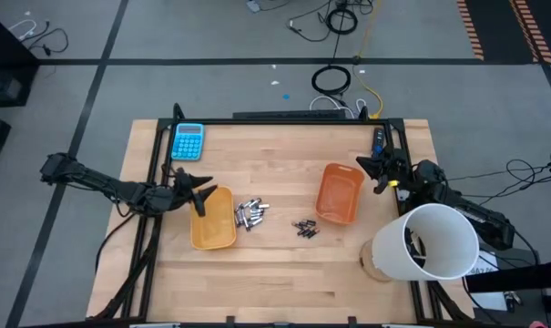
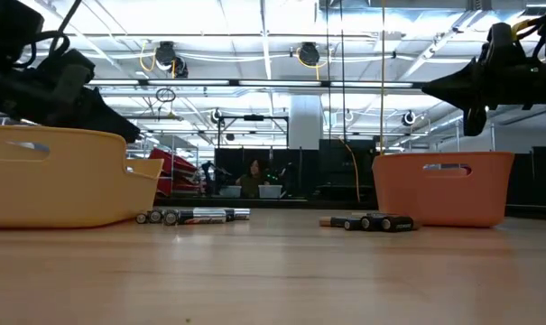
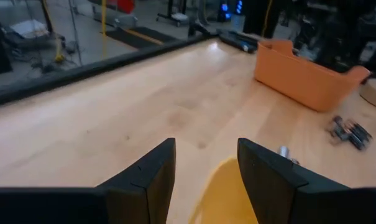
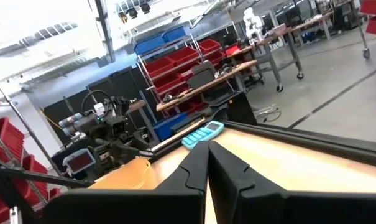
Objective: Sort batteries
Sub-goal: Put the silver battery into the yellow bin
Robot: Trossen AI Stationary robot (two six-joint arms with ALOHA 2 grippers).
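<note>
Your left tool [image 1: 205,189] hangs wide and empty over the yellow plastic tray [image 1: 213,230]; dropping carelessly, it could scatter the silvery-grey cylindrical batteries [image 1: 249,214] just right. Right tool [image 1: 378,169] sits closed.

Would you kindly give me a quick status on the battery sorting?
Left tool open, empty, over yellow tray. Right tool shut, empty, beside orange tray. Grey batteries and dark batteries lie unsorted between trays. Nothing in the way.
</note>
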